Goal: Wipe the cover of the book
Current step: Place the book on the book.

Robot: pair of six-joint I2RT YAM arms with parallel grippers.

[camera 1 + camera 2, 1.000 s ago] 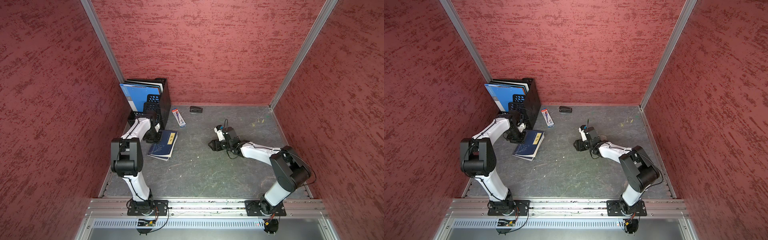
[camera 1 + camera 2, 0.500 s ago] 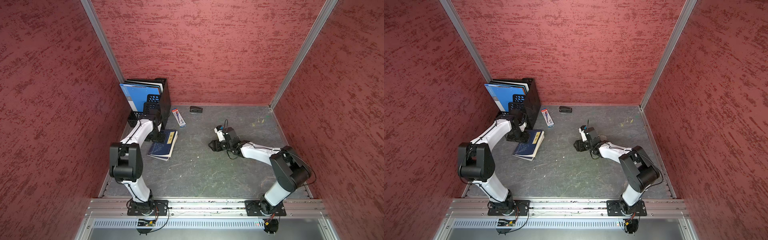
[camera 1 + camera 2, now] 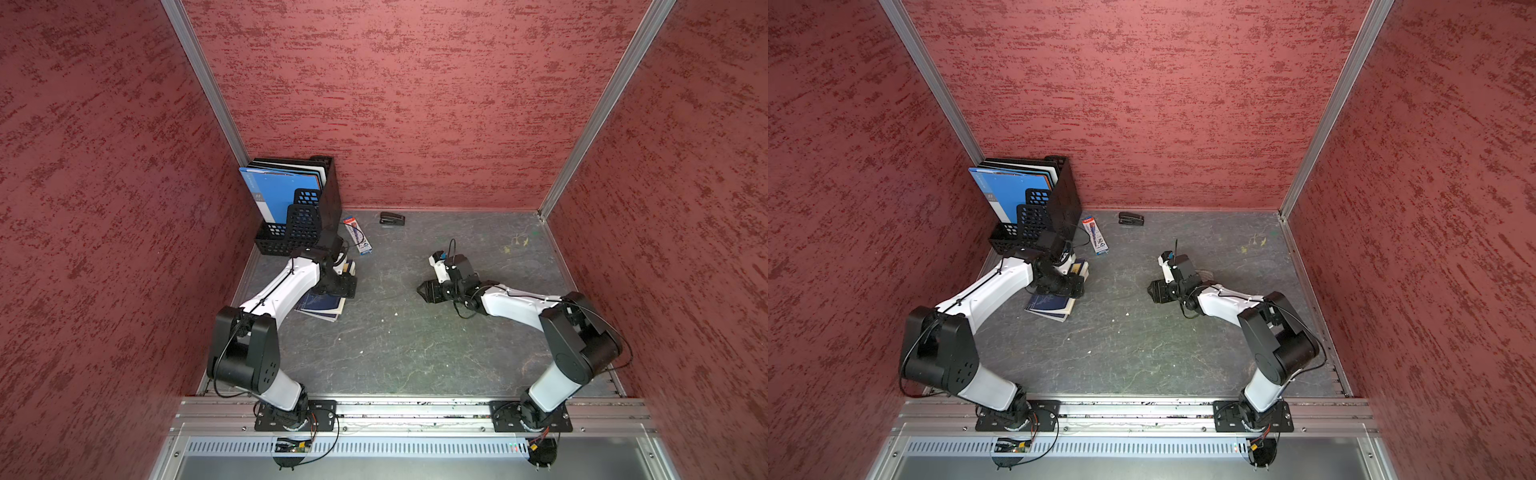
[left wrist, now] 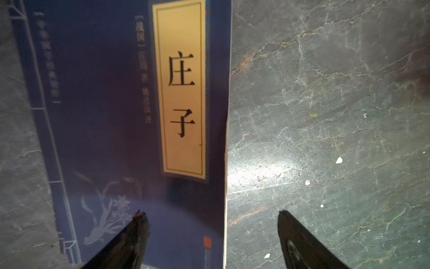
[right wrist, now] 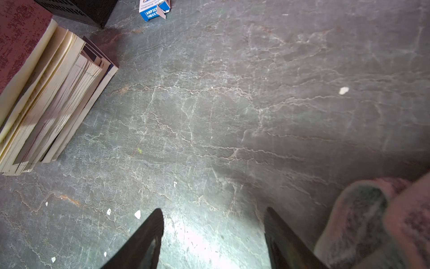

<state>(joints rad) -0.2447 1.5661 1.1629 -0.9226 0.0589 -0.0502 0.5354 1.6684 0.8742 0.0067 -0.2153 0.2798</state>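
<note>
Your left fingers stand wide apart with nothing between them, one tip over the dark blue cover, the other over bare table past the page edge. The book lies flat, cover up, just in front of the rack and partly under your left arm. Your right fingers are parted and empty too, low over the table and well apart from the book. The pinkish shape just beside them is blurred, but it is probably the cloth. The wipe itself looks not yet begun: you are at the fetch-the-cloth step. Next, shift the right fingers onto the cloth, close on it, then carry it over to the cover.
</note>
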